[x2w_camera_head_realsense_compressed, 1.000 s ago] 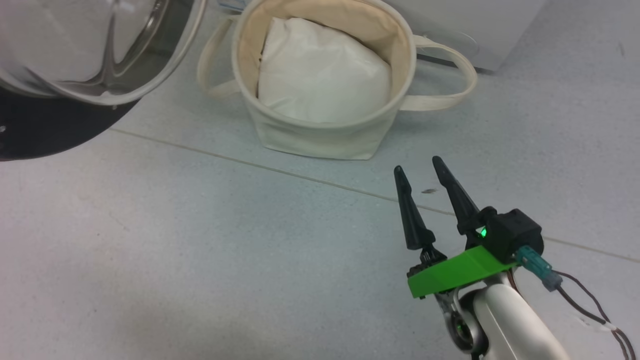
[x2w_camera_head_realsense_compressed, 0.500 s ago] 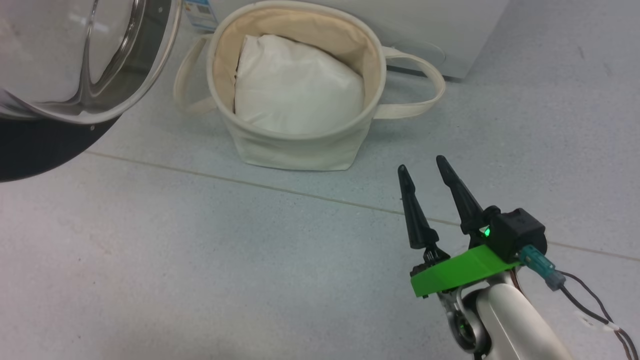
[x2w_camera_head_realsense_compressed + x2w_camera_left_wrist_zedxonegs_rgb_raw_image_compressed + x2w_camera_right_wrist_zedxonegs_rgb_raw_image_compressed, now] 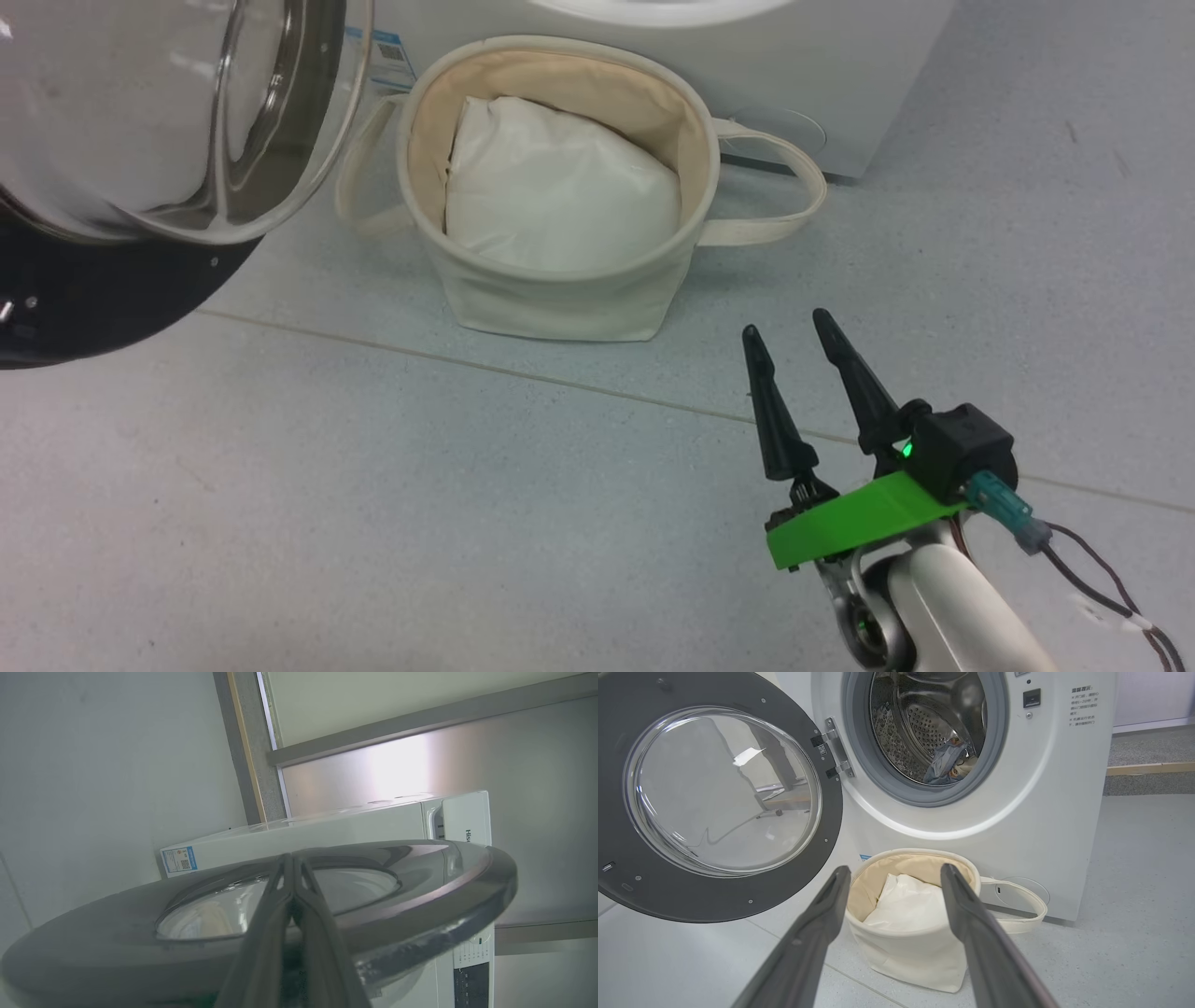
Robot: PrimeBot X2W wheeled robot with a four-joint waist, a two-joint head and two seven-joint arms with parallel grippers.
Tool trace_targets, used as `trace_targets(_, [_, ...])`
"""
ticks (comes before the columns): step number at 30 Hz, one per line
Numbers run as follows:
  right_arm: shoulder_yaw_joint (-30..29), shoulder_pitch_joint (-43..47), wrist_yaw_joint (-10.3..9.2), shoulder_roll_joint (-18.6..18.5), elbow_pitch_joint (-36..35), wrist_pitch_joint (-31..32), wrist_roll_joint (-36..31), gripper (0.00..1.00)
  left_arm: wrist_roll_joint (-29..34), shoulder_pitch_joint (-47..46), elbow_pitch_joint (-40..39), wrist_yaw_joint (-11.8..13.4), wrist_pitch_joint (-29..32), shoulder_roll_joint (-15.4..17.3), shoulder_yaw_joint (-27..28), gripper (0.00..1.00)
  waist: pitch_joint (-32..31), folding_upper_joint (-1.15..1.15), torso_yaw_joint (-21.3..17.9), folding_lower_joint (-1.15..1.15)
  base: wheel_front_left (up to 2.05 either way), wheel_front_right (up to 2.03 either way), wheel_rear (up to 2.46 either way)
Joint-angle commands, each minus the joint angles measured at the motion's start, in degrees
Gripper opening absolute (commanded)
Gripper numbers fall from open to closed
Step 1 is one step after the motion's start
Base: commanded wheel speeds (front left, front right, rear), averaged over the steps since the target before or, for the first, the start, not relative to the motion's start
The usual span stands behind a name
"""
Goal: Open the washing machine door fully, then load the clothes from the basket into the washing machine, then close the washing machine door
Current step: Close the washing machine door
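**Door [image 3: 626, 812] swung wide, clothes [image 3: 945, 763] in the drum [image 3: 924, 723]**

The white washing machine [image 3: 1045, 788] stands on the pale grey floor [image 3: 373, 523]. The right wrist view takes in the lower and middle part of its front, while the head view catches its lower edge and the left wrist view its top and side. The door hangs open on the hinge side, its black rim and bulging glass facing outward. The left wrist view looks flat across its outer face.

The cream basket [image 3: 915, 956] sits on the floor just before the machine, below the porthole, one loop handle lying toward the machine's base. Inside it lies a plain white bundle [image 3: 906, 905].

The right gripper [image 3: 786, 324] hovers above the floor near the basket, fingers spread and empty. The left gripper [image 3: 292, 858] has its fingers pressed together in front of the door's face; contact cannot be told.

The right wrist view looks into the drum, where the light-blue printed clothes lie low down.
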Motion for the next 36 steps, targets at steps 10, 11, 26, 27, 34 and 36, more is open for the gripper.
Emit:
trace_targets(10, [0.66, 1.21, 0.01, 1.05, -1.30, -0.70, 1.33, 1.00, 0.35, 2.76, -8.40, -0.40, 7.36, -1.23, -4.54, 0.00, -2.68, 0.00, 0.28, 0.00, 0.00, 0.00, 0.00])
trace_targets(11, [0.25, 1.32, 0.01, 1.05, -1.39, -0.70, 1.46, 1.00, 0.52, 3.21, -9.31, -0.40, 8.03, -1.69, -5.15, 0.00, -3.03, 0.00, 0.17, 0.00, 0.00, 0.00, 0.00])
trace_targets(26, [-2.63, 3.74, 0.01, 1.06, -2.03, -0.70, 2.25, 1.00, -1.64, 11.89, -27.93, -0.40, 13.80, -15.83, -11.20, 0.00, -6.64, 0.00, -1.68, 0.00, 0.00, 0.00, 0.00])
trace_targets(27, [-2.71, 3.83, 0.01, 1.06, -2.15, -0.70, 2.36, 1.00, -1.76, 12.26, -28.95, -0.40, 13.82, -16.88, -11.64, 0.00, -6.64, 0.00, -2.09, 0.00, 0.00, 0.00, 0.00])
trace_targets(34, [-3.50, 3.50, 0.01, 1.06, -2.69, -0.70, 2.50, 1.00, -0.70, 12.84, -33.21, -0.31, 12.51, -22.53, -14.92, 0.00, -5.25, 0.00, -5.46, 0.00, 0.00, 0.00, 0.00])
trace_targets(36, [-3.98, 3.35, 0.01, 1.06, -2.91, -0.70, 2.73, 1.00, -0.16, 12.42, -33.44, -0.32, 11.79, -23.71, -15.73, 0.00, -4.69, 0.00, -6.49, 0.00, 0.00, 0.00, 0.00])
